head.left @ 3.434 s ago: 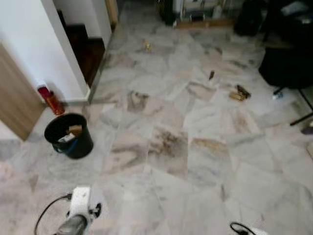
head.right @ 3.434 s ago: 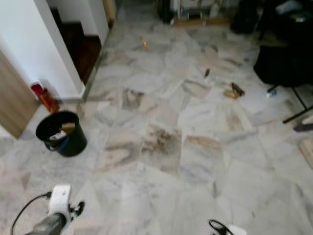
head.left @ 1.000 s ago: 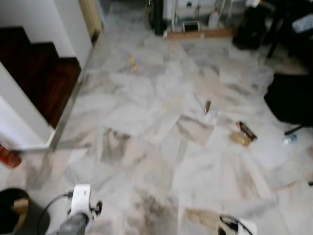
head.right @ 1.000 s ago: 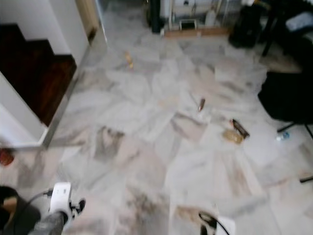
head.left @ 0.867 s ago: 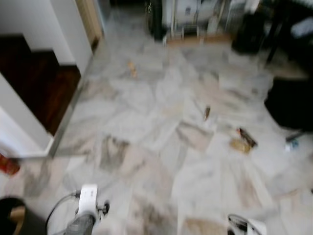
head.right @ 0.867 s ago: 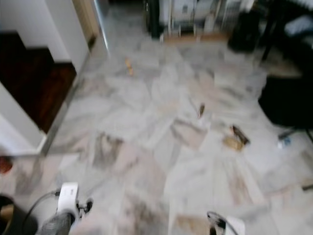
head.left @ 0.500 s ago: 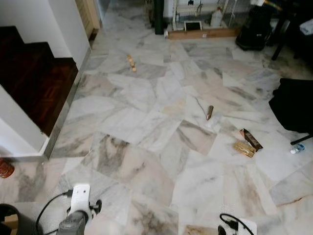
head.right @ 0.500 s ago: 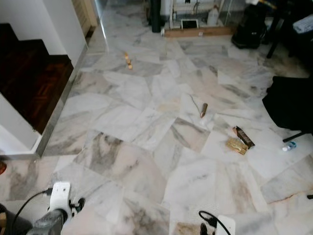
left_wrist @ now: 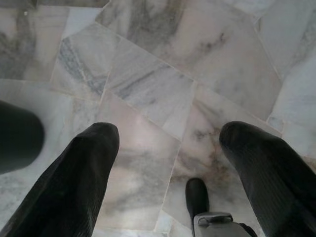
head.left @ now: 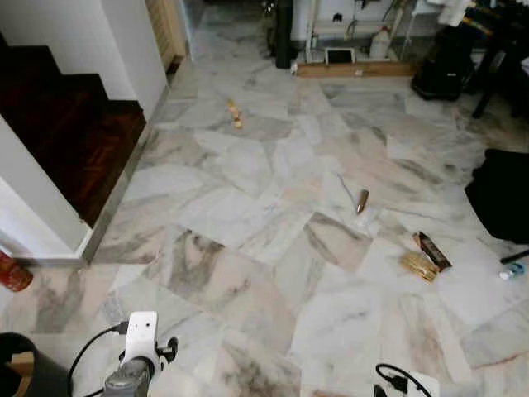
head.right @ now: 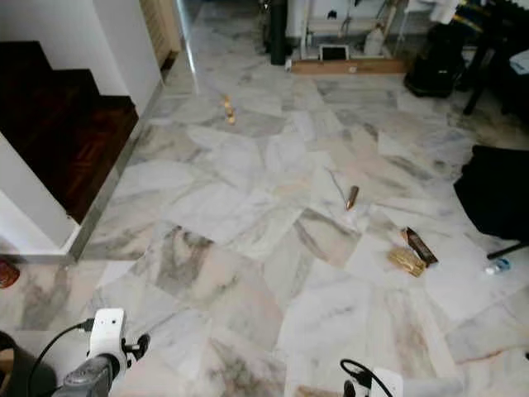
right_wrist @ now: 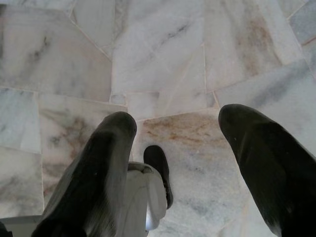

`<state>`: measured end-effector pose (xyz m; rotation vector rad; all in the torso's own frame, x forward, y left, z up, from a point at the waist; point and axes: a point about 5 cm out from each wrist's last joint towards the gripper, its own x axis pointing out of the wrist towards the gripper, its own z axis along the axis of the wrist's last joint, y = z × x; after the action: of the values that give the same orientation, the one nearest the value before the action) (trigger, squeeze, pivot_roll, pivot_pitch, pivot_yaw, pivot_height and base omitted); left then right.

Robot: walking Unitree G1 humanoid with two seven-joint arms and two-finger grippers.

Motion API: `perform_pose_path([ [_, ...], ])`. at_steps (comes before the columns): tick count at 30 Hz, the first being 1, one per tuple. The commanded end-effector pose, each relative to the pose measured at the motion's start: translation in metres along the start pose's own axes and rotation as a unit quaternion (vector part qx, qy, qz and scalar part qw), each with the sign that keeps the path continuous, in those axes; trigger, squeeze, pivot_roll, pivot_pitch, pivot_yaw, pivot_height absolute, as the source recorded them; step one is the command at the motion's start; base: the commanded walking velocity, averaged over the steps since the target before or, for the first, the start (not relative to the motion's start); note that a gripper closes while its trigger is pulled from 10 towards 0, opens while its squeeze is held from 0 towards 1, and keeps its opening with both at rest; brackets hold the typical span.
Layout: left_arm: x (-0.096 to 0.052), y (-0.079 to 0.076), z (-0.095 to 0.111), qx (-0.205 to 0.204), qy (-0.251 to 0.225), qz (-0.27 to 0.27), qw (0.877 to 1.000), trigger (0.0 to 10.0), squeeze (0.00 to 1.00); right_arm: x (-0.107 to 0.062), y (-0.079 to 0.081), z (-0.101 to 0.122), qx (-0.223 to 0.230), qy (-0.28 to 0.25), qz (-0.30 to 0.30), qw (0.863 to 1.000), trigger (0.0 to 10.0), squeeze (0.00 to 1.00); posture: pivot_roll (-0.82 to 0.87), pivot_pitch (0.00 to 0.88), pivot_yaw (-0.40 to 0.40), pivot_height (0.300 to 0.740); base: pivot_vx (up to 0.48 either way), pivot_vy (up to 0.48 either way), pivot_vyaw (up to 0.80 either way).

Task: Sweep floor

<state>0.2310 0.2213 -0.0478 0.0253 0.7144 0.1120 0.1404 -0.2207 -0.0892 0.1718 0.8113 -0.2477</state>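
The left hand [left_wrist: 165, 163] is hanging low beside the robot with its two black fingers [left_wrist: 74, 177] spread wide apart and gripping nothing, pointing down at bare marble floor [head.left: 248, 215]; the right hand [right_wrist: 175, 158] is doing the same on the other side, fingers parted over a tile with nothing between them. No broom or dustpan is being carried, so the sweeping itself is not yet starting. Compared with the pictures of a few seconds ago, the head camera is now sitting further forward and steadier: the black bin [head.left: 25, 372] is sliding off to the near left corner, the red can [head.left: 12, 271] is showing by the white wall base, and the dark wooden stairs [head.left: 74, 132] are filling the left side. That is opening up the litter ahead: a small brown piece [head.left: 362, 201] mid-floor, a golden wrapper [head.left: 419, 265] touching a dark wrapper [head.left: 433, 250] beyond it to the right, a tan scrap [head.left: 235, 114] far off near the wall, and a little bottle [head.left: 511, 270] by the black chair base [head.left: 500, 194]. Judging by this, the robot is walking toward the debris and a sweeping tool remains to be fetched.
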Motion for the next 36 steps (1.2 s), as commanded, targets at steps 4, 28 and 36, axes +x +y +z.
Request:
perform_pose_path([
  [4,-0.0004,0.0014,-0.0014,-0.003,0.003,0.000,1.000,10.0,0.00,-0.0014,-0.0006,-0.0052,0.005,0.013,-0.002,1.000,10.0,0.00,-0.01,0.088,0.041,0.740,0.000,0.000,-0.80],
  [28,0.0008,-0.0010,0.0005,-0.006,0.005,-0.001,1.000,10.0,0.00,-0.0002,-0.0007,-0.0035,0.001,0.018,-0.001,1.000,10.0,0.00,-0.01,0.081,0.042,0.740,0.000,0.076,-0.79],
  [36,0.0008,-0.0006,0.0010,-0.006,0.004,0.000,1.000,10.0,0.00,0.0003,-0.0011,-0.0026,0.000,0.019,-0.002,1.000,10.0,0.00,-0.01,0.080,0.040,0.740,0.000,0.000,-0.79],
])
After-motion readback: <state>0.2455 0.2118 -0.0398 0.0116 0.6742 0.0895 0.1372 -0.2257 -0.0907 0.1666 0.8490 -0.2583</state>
